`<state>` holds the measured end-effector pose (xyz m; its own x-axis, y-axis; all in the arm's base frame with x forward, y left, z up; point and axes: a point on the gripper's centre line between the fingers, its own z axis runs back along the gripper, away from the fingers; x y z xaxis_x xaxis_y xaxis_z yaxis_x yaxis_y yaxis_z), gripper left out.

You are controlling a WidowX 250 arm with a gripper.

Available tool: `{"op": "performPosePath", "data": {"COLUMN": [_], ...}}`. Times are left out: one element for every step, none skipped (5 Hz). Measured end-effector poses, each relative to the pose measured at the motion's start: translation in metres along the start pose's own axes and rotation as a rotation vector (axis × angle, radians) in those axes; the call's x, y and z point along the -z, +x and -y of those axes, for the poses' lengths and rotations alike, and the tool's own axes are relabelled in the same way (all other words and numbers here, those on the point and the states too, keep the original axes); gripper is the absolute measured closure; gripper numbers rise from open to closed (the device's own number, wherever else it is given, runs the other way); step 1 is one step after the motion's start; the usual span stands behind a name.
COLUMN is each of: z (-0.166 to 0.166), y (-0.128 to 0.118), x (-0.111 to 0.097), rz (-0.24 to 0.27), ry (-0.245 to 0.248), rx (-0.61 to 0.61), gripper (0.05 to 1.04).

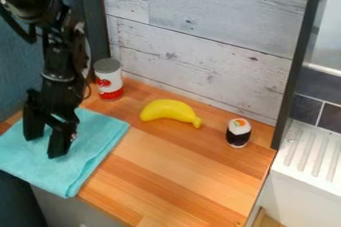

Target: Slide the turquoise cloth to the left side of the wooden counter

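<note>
The black gripper (44, 146) hangs at the left, over the turquoise cloth (96, 144), with its two fingers apart and nothing visible between them. Whether the fingertips touch the cloth, I cannot tell. The cloth lies spread on the wooden counter, one corner hanging past the front edge. Behind and right of the gripper stands a white and red can (108, 79) with a grey top. A yellow banana (170, 110) lies near the middle, and a black and white sushi piece (238, 133) with an orange and green top stands to its right.
The wooden counter (176, 164) ends at a grey wood-patterned wall (200, 66) behind. A dark post (293, 71) rises at its right, with a white ridged sink drainer (309, 154) beyond. A blue-green panel (17, 76) bounds the left side.
</note>
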<state>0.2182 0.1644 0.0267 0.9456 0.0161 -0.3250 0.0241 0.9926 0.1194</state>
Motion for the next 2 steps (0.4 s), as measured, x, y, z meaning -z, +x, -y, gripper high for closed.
{"op": "performPosePath", "data": {"z": [0.001,0.007], "y": [-0.014,-0.038], "x": [-0.028,-0.056], "rz": [0.081,0.122], "ry": [0.026,0.033], "rx": [-0.039,-0.096], "gripper": [0.081,0.081]}}
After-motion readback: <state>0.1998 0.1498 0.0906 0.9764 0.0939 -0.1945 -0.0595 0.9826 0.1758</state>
